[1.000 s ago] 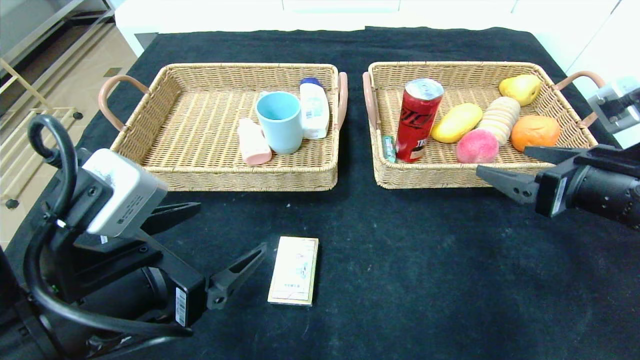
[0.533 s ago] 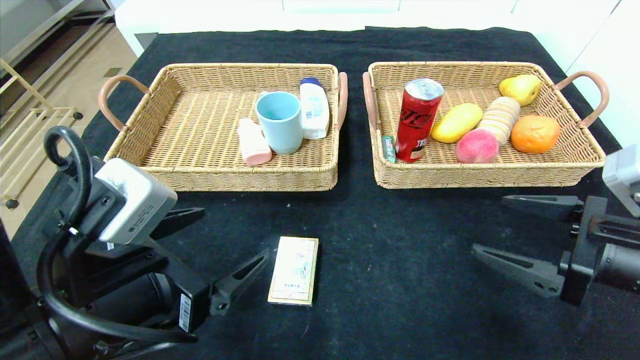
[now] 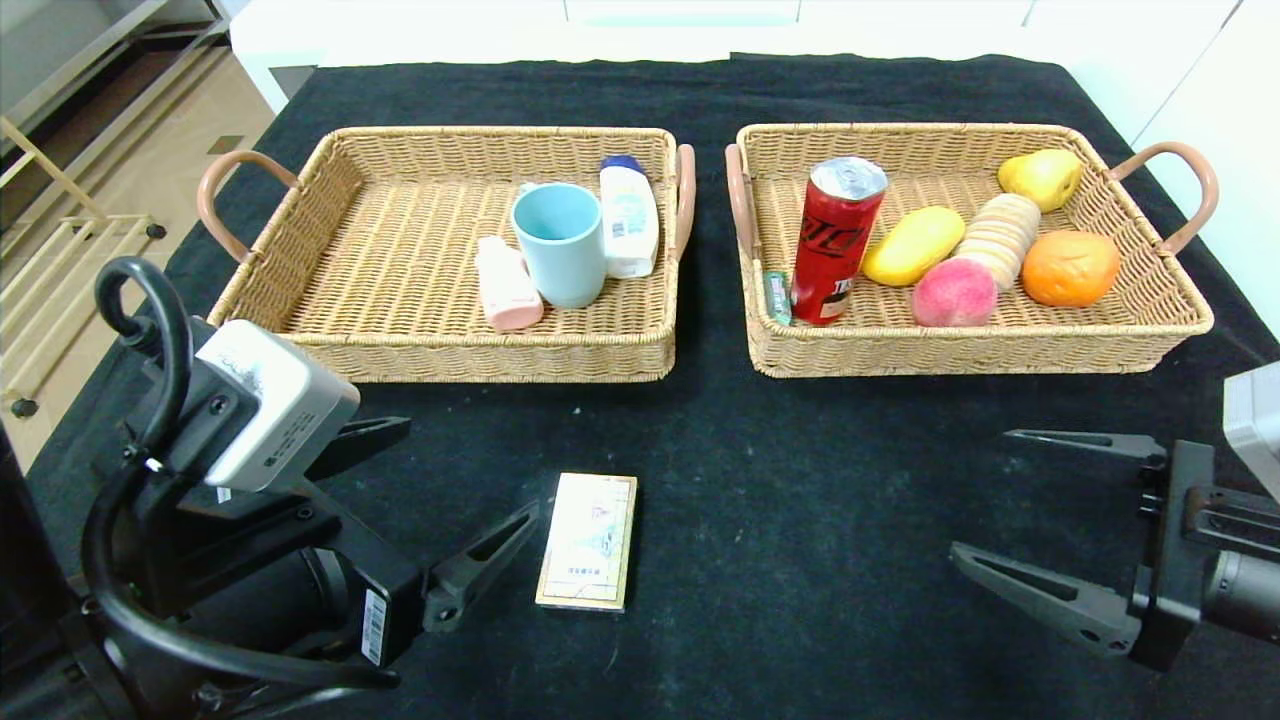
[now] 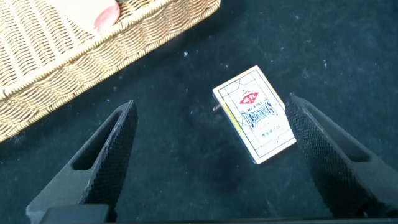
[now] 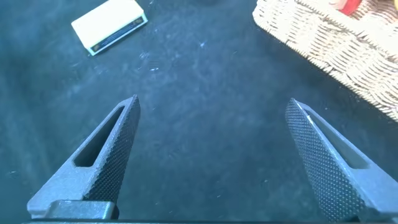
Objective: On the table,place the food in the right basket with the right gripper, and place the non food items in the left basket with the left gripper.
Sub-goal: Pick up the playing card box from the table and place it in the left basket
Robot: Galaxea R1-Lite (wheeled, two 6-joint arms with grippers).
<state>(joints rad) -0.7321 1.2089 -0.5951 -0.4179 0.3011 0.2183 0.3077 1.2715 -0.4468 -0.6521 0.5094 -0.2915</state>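
A cream card box (image 3: pixel 588 540) lies flat on the black cloth near the front; it also shows in the left wrist view (image 4: pixel 255 113) and the right wrist view (image 5: pixel 109 23). My left gripper (image 3: pixel 455 485) is open and empty just left of the box (image 4: pixel 208 134). My right gripper (image 3: pixel 985 495) is open and empty over bare cloth at the front right (image 5: pixel 211 124). The left basket (image 3: pixel 300 215) holds a blue cup (image 3: pixel 560 243), a pink bottle (image 3: pixel 506 285) and a white bottle (image 3: pixel 628 215). The right basket (image 3: pixel 1150 290) holds a red can (image 3: pixel 836 238), fruit and a biscuit roll (image 3: pixel 1000 235).
A mango (image 3: pixel 912 244), peach (image 3: pixel 954 292), orange (image 3: pixel 1070 266) and pear (image 3: pixel 1041 176) lie in the right basket, with a small green tube (image 3: pixel 776 296) by its left wall. The table's left edge drops to a tiled floor (image 3: pixel 120 170).
My right gripper has drawn back from the right basket's front rim, down to the front right of the table. My left gripper has stayed beside the card box.
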